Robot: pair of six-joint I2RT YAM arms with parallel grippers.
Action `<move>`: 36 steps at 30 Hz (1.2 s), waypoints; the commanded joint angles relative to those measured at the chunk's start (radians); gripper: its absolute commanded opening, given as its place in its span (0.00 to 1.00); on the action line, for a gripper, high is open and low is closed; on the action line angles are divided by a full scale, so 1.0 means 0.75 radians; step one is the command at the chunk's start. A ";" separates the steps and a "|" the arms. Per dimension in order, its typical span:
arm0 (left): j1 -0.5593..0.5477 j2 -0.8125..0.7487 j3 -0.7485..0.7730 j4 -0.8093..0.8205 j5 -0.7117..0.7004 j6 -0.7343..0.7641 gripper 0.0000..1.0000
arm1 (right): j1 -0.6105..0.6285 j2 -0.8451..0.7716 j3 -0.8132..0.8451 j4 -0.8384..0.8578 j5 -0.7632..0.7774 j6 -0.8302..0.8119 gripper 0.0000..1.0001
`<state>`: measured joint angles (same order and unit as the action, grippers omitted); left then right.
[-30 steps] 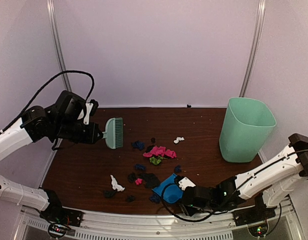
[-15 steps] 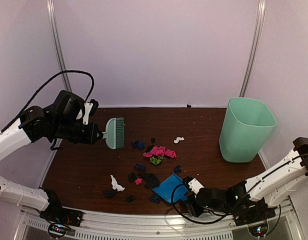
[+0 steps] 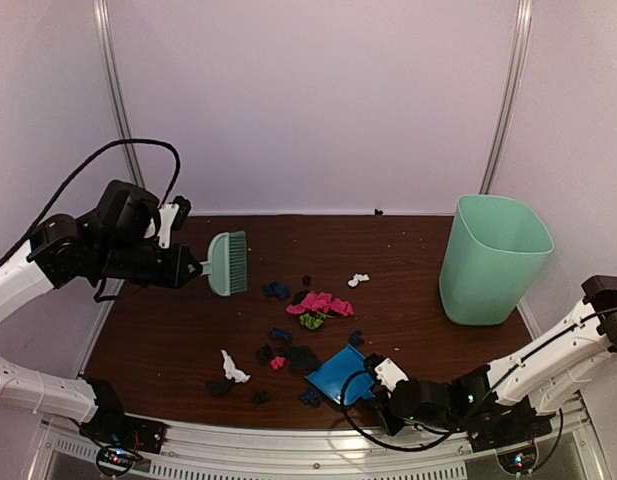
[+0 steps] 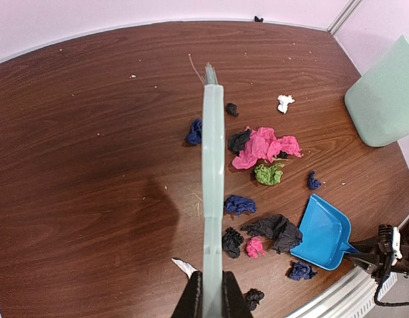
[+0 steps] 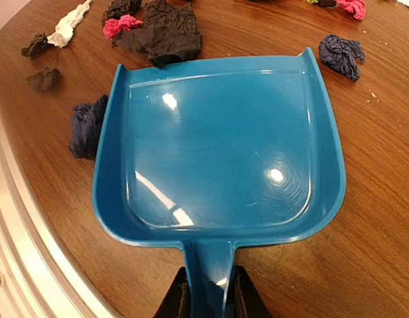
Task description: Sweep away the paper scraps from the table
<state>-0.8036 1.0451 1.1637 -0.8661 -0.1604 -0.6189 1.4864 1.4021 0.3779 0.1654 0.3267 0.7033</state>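
Left tool [image 4: 209,298] is clamped on the brush [image 4: 213,185] handle, with the head above the worktop [image 4: 91,165]. Right tool [image 5: 209,291] grips the dustpan [image 5: 217,152] handle, the pan lying among scattered paper scraps [image 4: 264,146].

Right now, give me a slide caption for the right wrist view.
Right end effector grips the empty blue dustpan on the table, paper scraps scattered beyond its lip.

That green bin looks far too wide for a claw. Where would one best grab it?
The bin stands upright with its mouth open, and its body looks wider than a claw could span. I would pinch the thin top rim, coming straight down from above, one finger inside and one outside, probably on the side nearest the arms.
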 commanded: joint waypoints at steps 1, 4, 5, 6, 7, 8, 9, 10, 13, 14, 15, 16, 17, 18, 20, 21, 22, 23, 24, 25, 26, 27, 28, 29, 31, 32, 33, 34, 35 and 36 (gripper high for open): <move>0.010 -0.025 -0.016 0.029 0.000 -0.006 0.00 | 0.014 -0.027 0.066 -0.120 0.082 -0.011 0.05; 0.010 -0.025 -0.014 0.019 -0.004 -0.001 0.00 | 0.016 -0.086 0.118 -0.270 0.112 0.027 0.03; 0.010 -0.025 -0.015 0.012 -0.007 -0.002 0.00 | 0.016 -0.114 0.134 -0.323 0.120 0.040 0.02; 0.010 -0.025 -0.015 0.005 -0.009 0.001 0.00 | 0.016 -0.145 0.148 -0.379 0.123 0.054 0.01; 0.010 -0.025 -0.017 0.002 -0.010 0.003 0.00 | 0.017 -0.179 0.163 -0.432 0.127 0.076 0.00; 0.010 -0.027 -0.019 -0.002 -0.012 0.001 0.00 | 0.016 -0.211 0.177 -0.495 0.139 0.111 0.00; 0.010 -0.028 -0.021 -0.004 -0.013 0.001 0.00 | 0.015 -0.242 0.191 -0.551 0.141 0.133 0.00; 0.010 -0.031 -0.024 -0.006 -0.016 0.003 0.00 | 0.015 -0.272 0.205 -0.593 0.130 0.143 0.00; 0.010 -0.037 -0.031 -0.006 -0.018 0.008 0.00 | 0.015 -0.350 0.246 -0.752 0.114 0.210 0.00; 0.010 -0.035 -0.032 -0.011 -0.021 0.011 0.00 | 0.016 -0.370 0.264 -0.804 0.103 0.229 0.00; 0.010 -0.033 -0.033 -0.015 -0.021 0.013 0.00 | 0.015 -0.392 0.276 -0.851 0.090 0.243 0.00; 0.010 -0.029 -0.034 -0.023 -0.024 0.017 0.00 | 0.016 -0.409 0.287 -0.912 0.075 0.260 0.00; 0.010 -0.023 -0.037 -0.029 -0.024 0.020 0.00 | 0.016 -0.427 0.297 -0.948 0.051 0.274 0.00; 0.010 -0.017 -0.042 -0.034 -0.022 0.025 0.00 | 0.017 -0.444 0.302 -0.978 0.029 0.283 0.00; 0.010 0.001 -0.053 -0.053 -0.020 0.036 0.00 | 0.018 -0.467 0.302 -1.025 -0.020 0.296 0.00; 0.010 0.012 -0.055 -0.060 -0.019 0.042 0.00 | 0.022 -0.475 0.302 -1.048 -0.042 0.300 0.00; 0.010 0.023 -0.056 -0.068 -0.017 0.051 0.00 | 0.031 -0.485 0.299 -1.065 -0.057 0.305 0.00; 0.010 0.033 -0.056 -0.077 -0.018 0.057 0.00 | 0.044 -0.491 0.297 -1.078 -0.067 0.307 0.00; 0.010 0.045 -0.056 -0.083 -0.016 0.065 0.00 | 0.059 -0.497 0.296 -1.088 -0.075 0.308 0.00; 0.010 0.056 -0.056 -0.091 -0.010 0.073 0.00 | 0.076 -0.499 0.294 -1.096 -0.080 0.306 0.00; 0.010 0.073 -0.056 -0.100 -0.007 0.084 0.00 | 0.089 -0.498 0.296 -1.102 -0.086 0.302 0.00; 0.011 0.098 -0.056 -0.112 -0.005 0.093 0.00 | 0.099 -0.492 0.295 -1.102 -0.094 0.293 0.00; 0.012 0.117 -0.055 -0.122 0.001 0.103 0.00 | 0.105 -0.481 0.297 -1.102 -0.102 0.279 0.00; 0.011 0.140 -0.053 -0.136 0.005 0.112 0.00 | 0.109 -0.467 0.299 -1.099 -0.107 0.264 0.00; 0.010 0.175 -0.049 -0.148 0.014 0.125 0.00 | 0.113 -0.430 0.313 -1.092 -0.113 0.242 0.00; 0.012 0.190 -0.047 -0.148 0.023 0.132 0.00 | 0.114 -0.408 0.319 -1.080 -0.119 0.222 0.00; 0.012 0.201 -0.045 -0.146 0.033 0.141 0.00 | 0.113 -0.385 0.327 -1.069 -0.123 0.203 0.00; 0.012 0.214 -0.044 -0.143 0.042 0.150 0.00 | 0.114 -0.362 0.334 -1.057 -0.125 0.183 0.00; 0.011 0.230 -0.044 -0.137 0.054 0.159 0.00 | 0.114 -0.323 0.350 -1.046 -0.120 0.165 0.00; 0.012 0.247 -0.044 -0.132 0.067 0.168 0.00 | 0.114 -0.293 0.358 -1.040 -0.114 0.149 0.00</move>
<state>-0.8013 1.2041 1.1290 -0.9764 -0.1478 -0.5396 1.5650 1.1160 0.5953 -0.6338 0.2394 0.8776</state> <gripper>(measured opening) 0.097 0.169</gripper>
